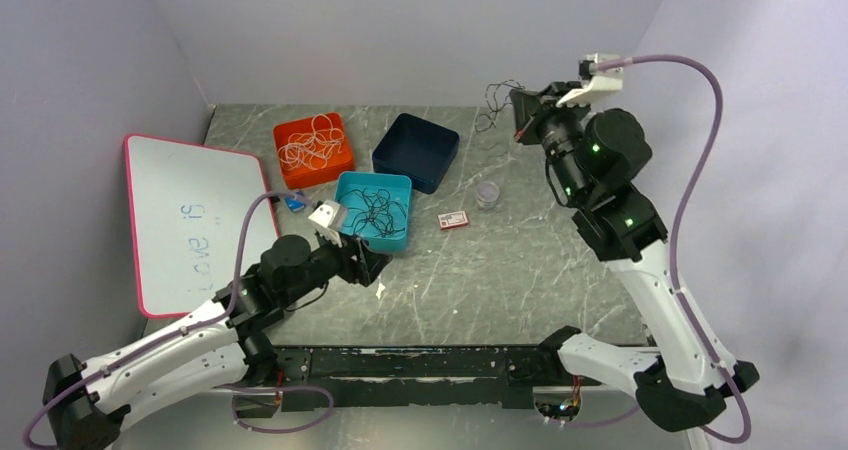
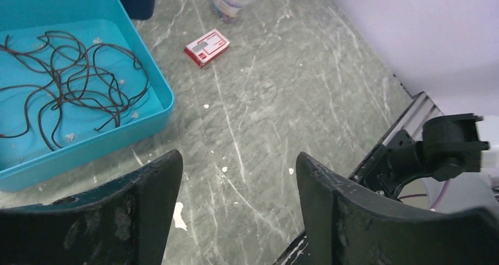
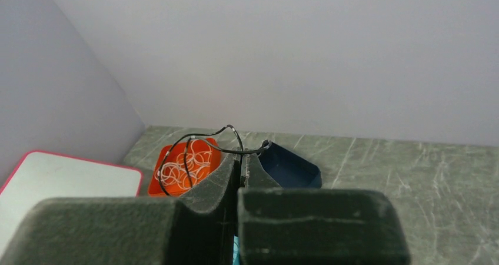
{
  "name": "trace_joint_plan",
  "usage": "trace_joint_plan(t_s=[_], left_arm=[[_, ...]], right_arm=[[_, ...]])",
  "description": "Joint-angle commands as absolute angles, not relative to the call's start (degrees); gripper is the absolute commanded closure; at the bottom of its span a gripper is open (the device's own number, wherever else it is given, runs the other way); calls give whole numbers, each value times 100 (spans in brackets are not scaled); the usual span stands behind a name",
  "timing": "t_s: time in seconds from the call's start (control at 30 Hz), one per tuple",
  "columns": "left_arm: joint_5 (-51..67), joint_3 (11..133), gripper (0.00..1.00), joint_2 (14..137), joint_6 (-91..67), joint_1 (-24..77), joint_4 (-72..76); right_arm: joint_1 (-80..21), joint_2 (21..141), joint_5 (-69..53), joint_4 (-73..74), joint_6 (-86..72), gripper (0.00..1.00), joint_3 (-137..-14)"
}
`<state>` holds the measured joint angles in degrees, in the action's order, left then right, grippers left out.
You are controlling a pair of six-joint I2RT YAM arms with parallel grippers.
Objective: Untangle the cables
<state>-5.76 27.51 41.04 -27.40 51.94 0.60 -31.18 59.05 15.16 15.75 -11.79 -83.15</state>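
A thin black cable (image 3: 228,128) hangs in loops from the right gripper (image 3: 240,159), whose fingers are pressed together on it, lifted off the table (image 1: 500,270) well to the right of and behind the teal tray (image 2: 88,153). How much of it trails below the fingers is hard to tell. More dark cables (image 2: 70,82) lie tangled inside the teal tray. The left gripper (image 2: 238,171) hovers low just in front of that tray, jaws spread wide and holding nothing. Behind the teal tray sit an orange tray (image 1: 282,135) of white cables (image 1: 312,148) and a navy tray (image 1: 415,152). To its right lie a small red box (image 2: 206,47) and a clear cup (image 2: 232,0); to its left, a whiteboard (image 1: 190,220).
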Motion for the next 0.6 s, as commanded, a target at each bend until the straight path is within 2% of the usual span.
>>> trace_joint_plan(t_s=[0.0, 0.17, 0.57], left_arm=[[-209, 2905, 23, 3762, -2513, 5196, 109], [-141, 3089, 21, 3598, -2385, 5195, -274], [-1205, 3739, 21, 3528, -2429, 5198, -1692]], right_arm=[[-3094, 6254, 1186, 1433, -1230, 100, -8657], [-3094, 6761, 942, 1188, -1282, 100, -8803], [-3063, 8206, 825, -102, -985, 100, -8992]])
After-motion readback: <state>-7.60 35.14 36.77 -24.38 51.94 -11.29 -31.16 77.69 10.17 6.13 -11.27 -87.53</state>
